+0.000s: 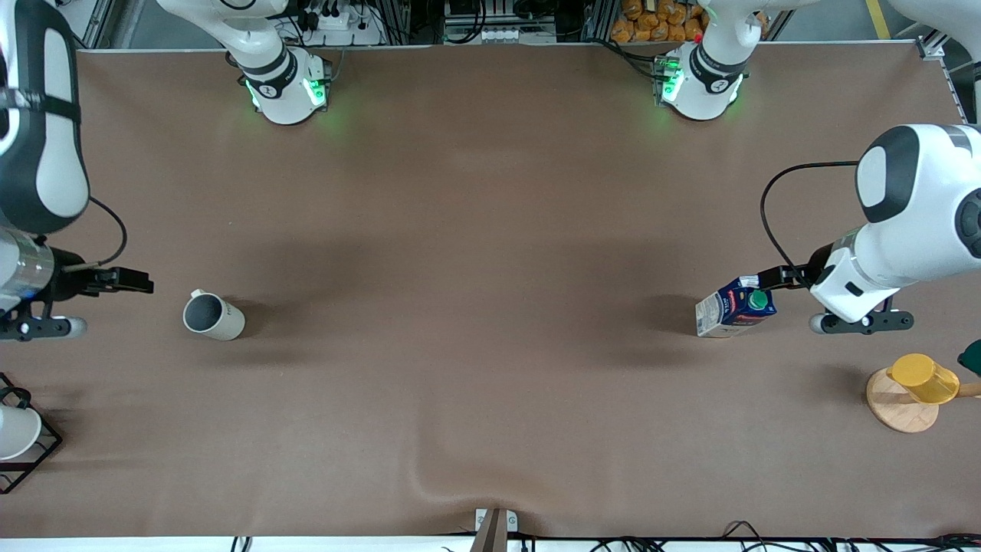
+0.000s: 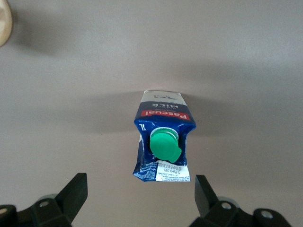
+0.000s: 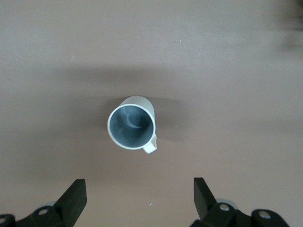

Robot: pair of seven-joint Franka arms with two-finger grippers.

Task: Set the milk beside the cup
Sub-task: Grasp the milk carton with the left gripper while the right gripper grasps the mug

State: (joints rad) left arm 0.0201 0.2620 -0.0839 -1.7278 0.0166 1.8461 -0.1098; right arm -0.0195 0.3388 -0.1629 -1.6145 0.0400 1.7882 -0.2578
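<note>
Right arm: comes from its base at the desk's top edge and hangs over the right arm's end of the desk (image 1: 475, 192), forearm roughly level, wrist camera pointing down. Right claw (image 3: 137, 196) is spread wide, nothing between the fingers (image 3: 75, 194), in the air.

Cup (image 1: 213, 316): upright on the desk at the right arm's end, grey inside, loop handle visible. In the right wrist view the cup (image 3: 132, 125) sits clear of the claw, just ahead of the finger gap and about centred on it. No contact.

White cup in a black wire frame (image 1: 17, 431): at the right arm's end, nearer the front camera than the cup, well apart from it.

Middle of the desk: brown cover only, a ripple in it near the front edge.

Milk (image 1: 736, 307): on the desk at the left arm's end, well apart from the cup. Blue and white carton, green cap, red label. It looks tilted in the front view; can't tell if that is lean or camera angle.

Left arm: reaches in from the left arm's end, elbow high, wrist bent down over the desk just beside the milk. Left claw (image 2: 139, 196) is spread wide and empty. In the left wrist view the milk (image 2: 163, 142) sits just ahead of the finger gap, centred, narrower than the gap, touching neither finger (image 2: 204, 191).

Yellow cup (image 1: 923, 378): on a round wooden stand (image 1: 897, 406) at the left arm's end, nearer the front camera than the milk.
</note>
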